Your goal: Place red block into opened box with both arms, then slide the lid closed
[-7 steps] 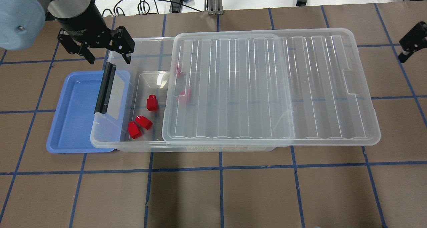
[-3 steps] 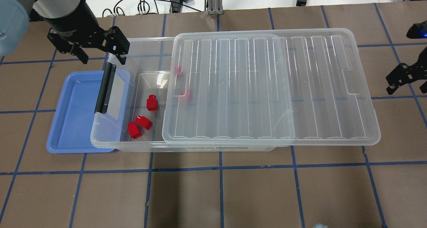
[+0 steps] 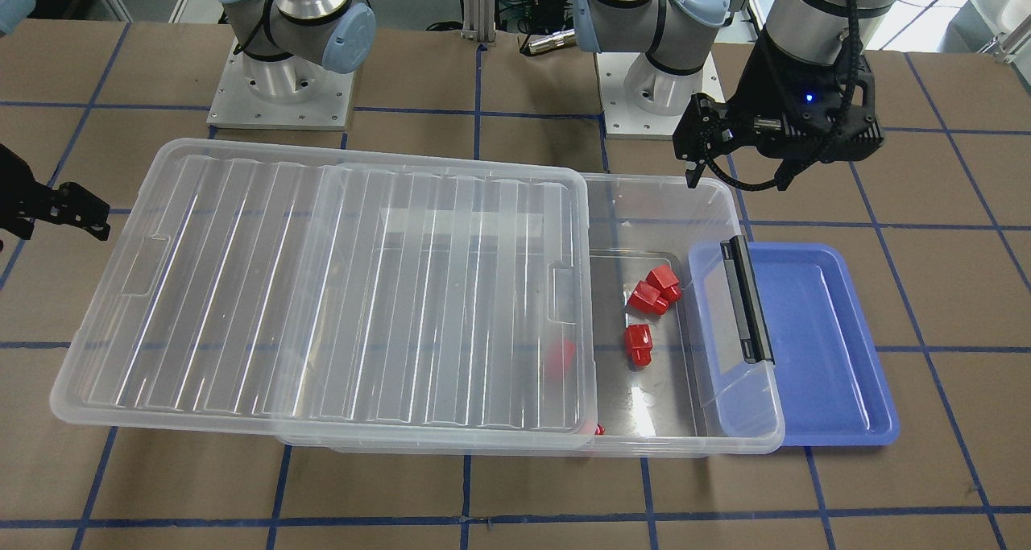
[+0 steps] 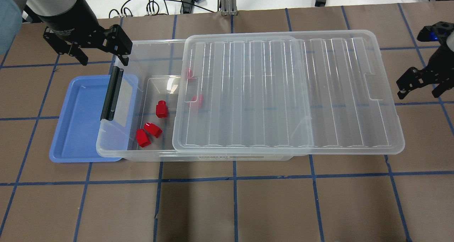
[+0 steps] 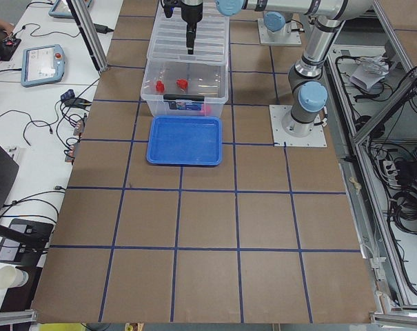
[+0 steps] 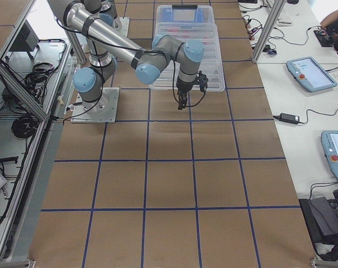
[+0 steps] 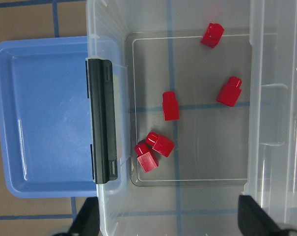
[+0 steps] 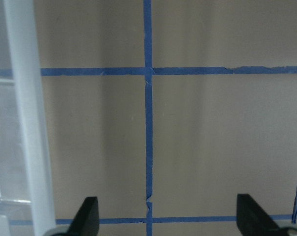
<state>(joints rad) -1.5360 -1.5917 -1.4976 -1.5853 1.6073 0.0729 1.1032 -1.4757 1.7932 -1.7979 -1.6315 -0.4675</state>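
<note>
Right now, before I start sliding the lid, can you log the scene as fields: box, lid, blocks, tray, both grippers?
box: large clear plastic storage bin, black latch bar end uncovered
lid: clear ribbed plastic lid, resting on box, overhanging its other end
blocks: five small red plastic blocks on box floor
tray: blue plastic tray, at latch end
left gripper: fingers open, holding nothing, raised above box's uncovered end
right gripper: fingers open, holding nothing, beyond lid's overhanging end

You raised the left hand [image 4: 105,60] a little, keeping it above the box's [image 4: 120,152] uncovered end. You brought the right hand [image 4: 419,89] in over the surface [image 4: 248,206], near the lid's [image 4: 287,93] overhanging end but apart from it.
</note>
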